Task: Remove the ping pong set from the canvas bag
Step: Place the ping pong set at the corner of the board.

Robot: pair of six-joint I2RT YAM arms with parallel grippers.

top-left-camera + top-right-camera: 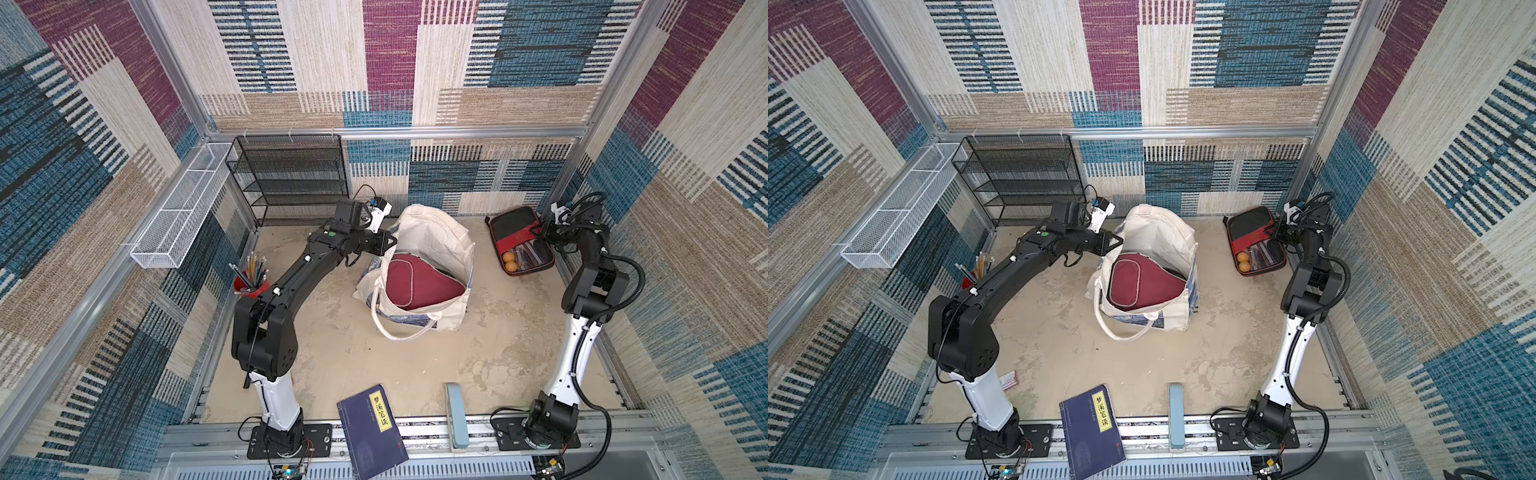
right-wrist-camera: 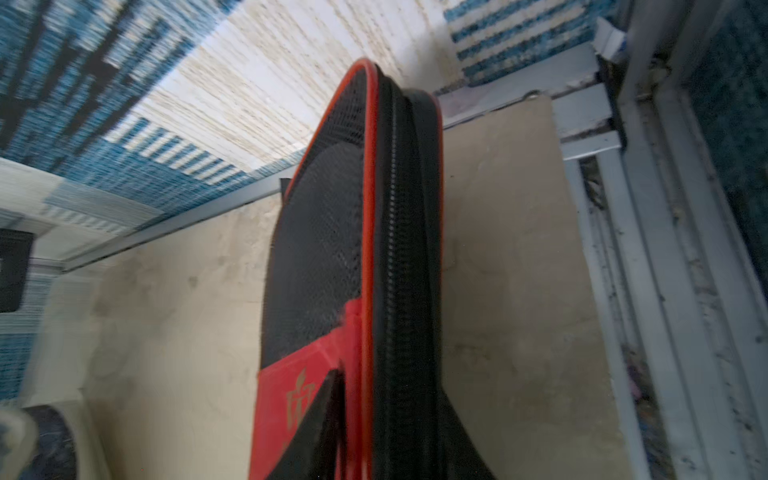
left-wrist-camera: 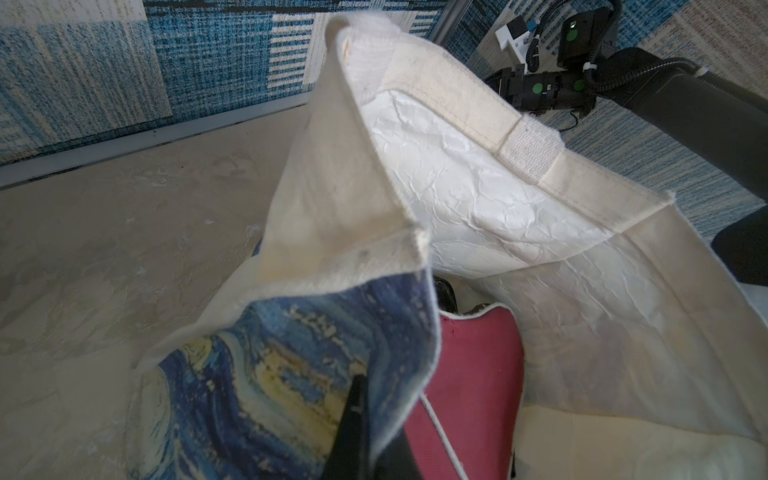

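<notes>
Plainly, the canvas bag (image 1: 432,237) stands open on the floor, seen in both top views. The left gripper (image 1: 390,241) has its jaws together on the corner of the bag's rim, pinching the blue-and-yellow printed cloth (image 3: 266,374). Just past that gripper, down inside the bag, lies the maroon case (image 1: 419,282), with a dark case edge showing under it.

The black-red case (image 1: 519,237) is out of the bag, well apart from it. Its near edge sits between the jaws of the right gripper (image 1: 542,232). The right wrist view shows a finger (image 2: 324,407) against the red band, beside a gold emblem (image 2: 301,399) too blurred to read. I cannot tell whether the jaws press the case or merely flank it. Two orange balls (image 1: 509,262) show in the case's end nearer the robot.

Far from both grippers, a dark blue book (image 1: 374,432) bears a yellow label (image 1: 381,407) reading 梦溪笔谈.
</notes>
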